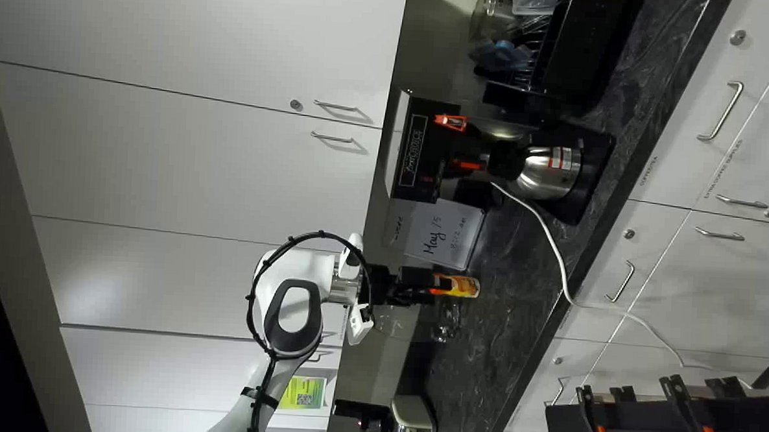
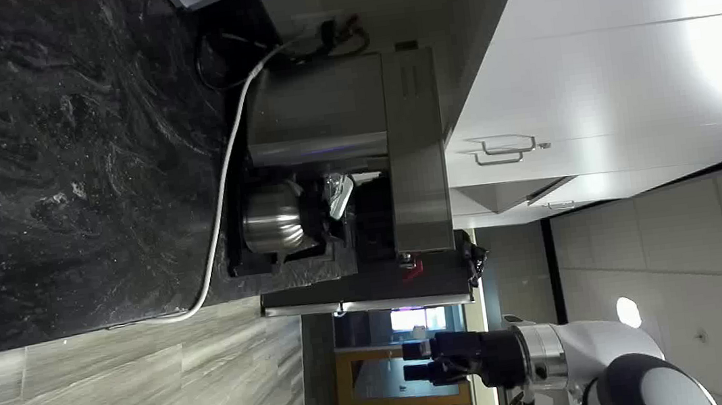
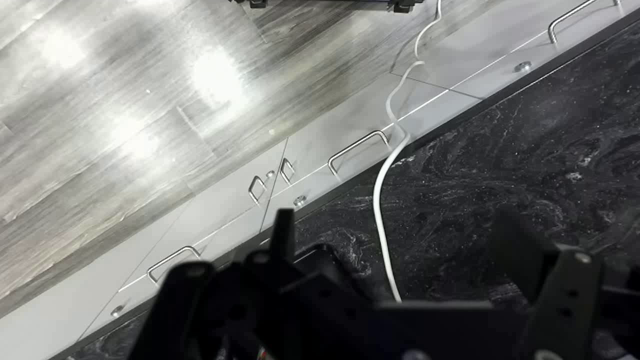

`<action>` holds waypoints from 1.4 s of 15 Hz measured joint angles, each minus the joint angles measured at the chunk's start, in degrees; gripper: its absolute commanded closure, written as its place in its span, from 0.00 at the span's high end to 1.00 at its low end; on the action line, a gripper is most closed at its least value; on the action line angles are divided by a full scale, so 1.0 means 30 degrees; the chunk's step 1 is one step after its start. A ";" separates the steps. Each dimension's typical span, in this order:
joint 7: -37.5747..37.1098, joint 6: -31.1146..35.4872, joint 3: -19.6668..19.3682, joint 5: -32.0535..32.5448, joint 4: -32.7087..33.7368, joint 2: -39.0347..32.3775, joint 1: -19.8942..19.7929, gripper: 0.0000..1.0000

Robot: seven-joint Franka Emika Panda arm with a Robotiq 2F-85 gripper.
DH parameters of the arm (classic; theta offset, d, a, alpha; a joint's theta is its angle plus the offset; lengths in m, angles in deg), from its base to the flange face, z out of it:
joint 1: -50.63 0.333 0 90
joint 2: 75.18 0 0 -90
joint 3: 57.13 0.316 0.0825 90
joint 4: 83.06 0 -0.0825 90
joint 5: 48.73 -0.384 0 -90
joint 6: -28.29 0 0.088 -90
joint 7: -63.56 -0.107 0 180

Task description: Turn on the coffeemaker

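The exterior views are turned on their side. The coffeemaker [image 1: 419, 156] is black and boxy with orange-red spots on its front; its grey side panel shows in an exterior view [image 2: 316, 109]. Its silvery carafe [image 1: 552, 174] stands on the base, also seen in an exterior view [image 2: 271, 219]. My gripper [image 1: 434, 289] hangs above the counter, beside the coffeemaker and apart from it. It points down, also in an exterior view [image 2: 414, 362]. In the wrist view its fingers [image 3: 402, 240] are wide apart with nothing between them. A dark rounded edge by one finger may be the coffeemaker's base.
A white card with handwriting [image 1: 447, 235] stands between coffeemaker and gripper. A yellow-orange can [image 1: 466, 286] and clear glassware [image 1: 448, 322] stand near the gripper. A white cable [image 3: 380, 210] crosses the dark counter. Wall cabinets [image 1: 199, 156] hang above. A black rack [image 1: 580, 49] stands beyond the coffeemaker.
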 measured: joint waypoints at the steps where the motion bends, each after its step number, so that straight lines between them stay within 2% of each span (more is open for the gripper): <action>1: 0.0000 0.0000 0.0000 0.0000 0.0000 0.0000 0.0000 1.00; 13: 0.0000 0.0025 0.0000 0.0011 -0.0001 0.0070 0.0000 1.00; 21: 0.0568 0.0185 -0.0343 0.0448 -0.0058 0.1778 -0.0015 1.00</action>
